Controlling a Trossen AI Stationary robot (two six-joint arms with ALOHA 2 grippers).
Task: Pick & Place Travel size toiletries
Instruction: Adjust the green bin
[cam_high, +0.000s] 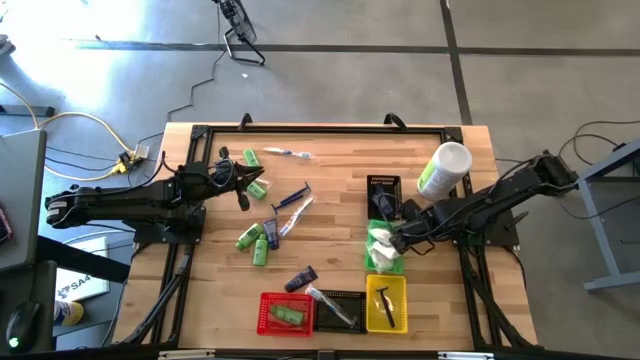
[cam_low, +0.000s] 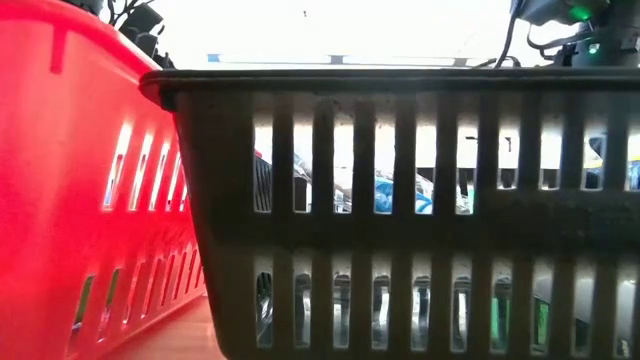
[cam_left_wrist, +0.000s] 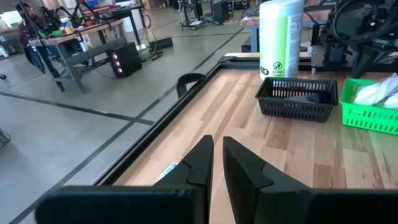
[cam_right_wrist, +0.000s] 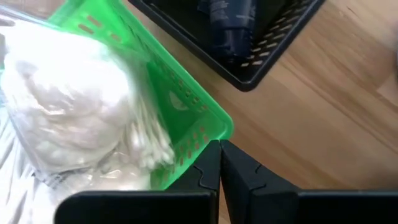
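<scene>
Several toiletries lie loose on the table's left half in the high view: green bottles (cam_high: 247, 238), a navy tube (cam_high: 272, 232) and clear-wrapped toothbrushes (cam_high: 292, 198). My left gripper (cam_high: 243, 196) hovers among them, not quite shut. My right gripper (cam_high: 393, 240) is shut, its fingertips (cam_right_wrist: 219, 155) at the corner of the green basket (cam_right_wrist: 186, 81), which holds white packets (cam_right_wrist: 68, 106). Beyond it, a navy tube (cam_right_wrist: 230, 25) lies in a black basket (cam_right_wrist: 261, 56). My right gripper's shut fingertips (cam_right_wrist: 211, 152) stand right at the green basket's corner (cam_right_wrist: 224, 127), coming from above. I cannot tell whether they touch it.
A white and green canister (cam_high: 443, 170) stands at the right far side behind the black basket (cam_high: 383, 190). Red (cam_high: 285, 312), black (cam_high: 335, 310) and yellow (cam_high: 387, 303) baskets line the near edge; the red and black ones fill the low view. A black frame (cam_left_wrist: 186, 81) rims the table.
</scene>
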